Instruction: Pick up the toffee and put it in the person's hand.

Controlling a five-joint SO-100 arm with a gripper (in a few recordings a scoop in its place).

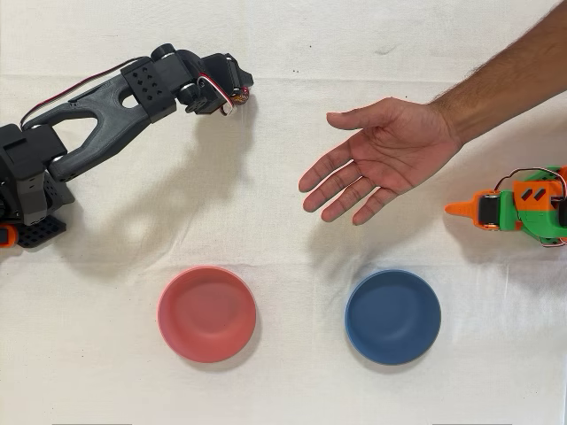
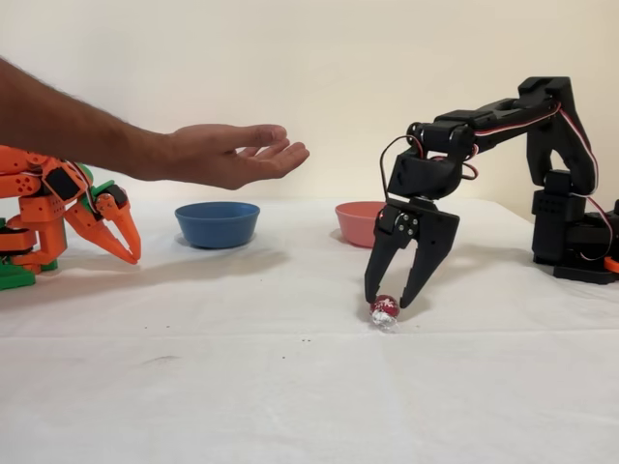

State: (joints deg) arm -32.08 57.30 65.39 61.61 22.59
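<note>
Toffee (image 2: 384,308) lies nearest the fixed camera, on the white bench (image 2: 290,387), a small red ball with a crinkled clear end, toward the front of the cloth and right of centre in that view. Directly over it the black arm's fingers (image 2: 388,296) point down, spread apart, one tip on each side of the candy; they straddle it but have not closed on it, and whether a tip touches it I cannot tell. Seen from overhead, the black arm (image 1: 97,111) reaches from the left edge toward the far side of the bench, partly hiding the candy beneath its head. A person's hand (image 1: 376,159) hovers open, palm up, well apart from the fingers. Nearer the overhead view's bottom edge sit a pink bowl (image 1: 206,313) and a blue bowl (image 1: 392,317). An idle orange arm (image 1: 518,208) stands at the right edge.
</note>
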